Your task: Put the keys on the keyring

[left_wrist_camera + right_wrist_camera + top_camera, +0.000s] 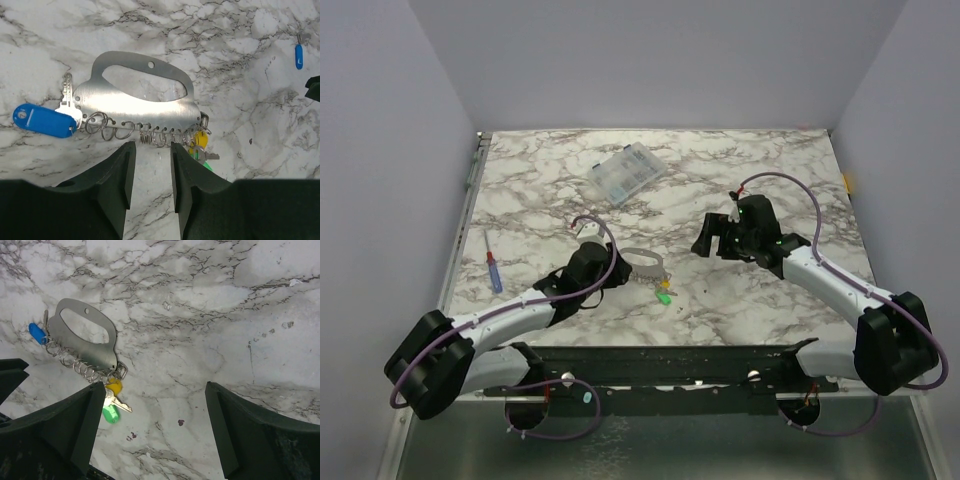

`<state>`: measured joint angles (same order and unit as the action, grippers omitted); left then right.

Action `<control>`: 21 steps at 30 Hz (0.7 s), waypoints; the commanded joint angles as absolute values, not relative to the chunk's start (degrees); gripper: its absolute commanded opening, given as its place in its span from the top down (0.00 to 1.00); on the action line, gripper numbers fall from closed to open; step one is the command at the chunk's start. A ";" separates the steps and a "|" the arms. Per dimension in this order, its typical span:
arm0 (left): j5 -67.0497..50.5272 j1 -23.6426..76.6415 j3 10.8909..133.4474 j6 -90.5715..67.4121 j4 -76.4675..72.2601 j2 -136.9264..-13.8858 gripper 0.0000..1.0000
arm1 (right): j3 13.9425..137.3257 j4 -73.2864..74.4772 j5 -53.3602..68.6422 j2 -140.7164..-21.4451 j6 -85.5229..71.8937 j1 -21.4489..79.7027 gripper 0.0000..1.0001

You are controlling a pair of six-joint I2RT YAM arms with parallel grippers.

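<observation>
Hovering with left fingers [117, 180] slightly parted and empty at 6 o'clock of the keyring [135, 111] lying flat on the table [240, 75], and right fingers [75, 420] gaping empty; judging it thin, stiff, slippery, worth pinching at the 12 o'clock handle bar.

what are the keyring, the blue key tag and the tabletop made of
The keyring looks like brushed sheet metal: silvery, fine grain lines, soft glare. The blue key tag seems moulded plastic, glossy and uniformly coloured. The table shows marble veining, though it may be a printed laminate.
</observation>
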<state>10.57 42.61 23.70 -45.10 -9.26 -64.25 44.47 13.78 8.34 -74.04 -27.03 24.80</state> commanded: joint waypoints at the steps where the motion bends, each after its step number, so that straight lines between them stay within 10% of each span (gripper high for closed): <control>1: 13.43 42.83 29.63 -35.57 -3.13 -67.48 0.60 | 43.60 13.10 10.06 -74.01 -25.96 25.08 0.09; 21: 13.27 42.93 35.60 -22.00 0.68 -77.99 0.69 | 43.11 14.08 9.92 -73.87 -24.00 25.09 0.08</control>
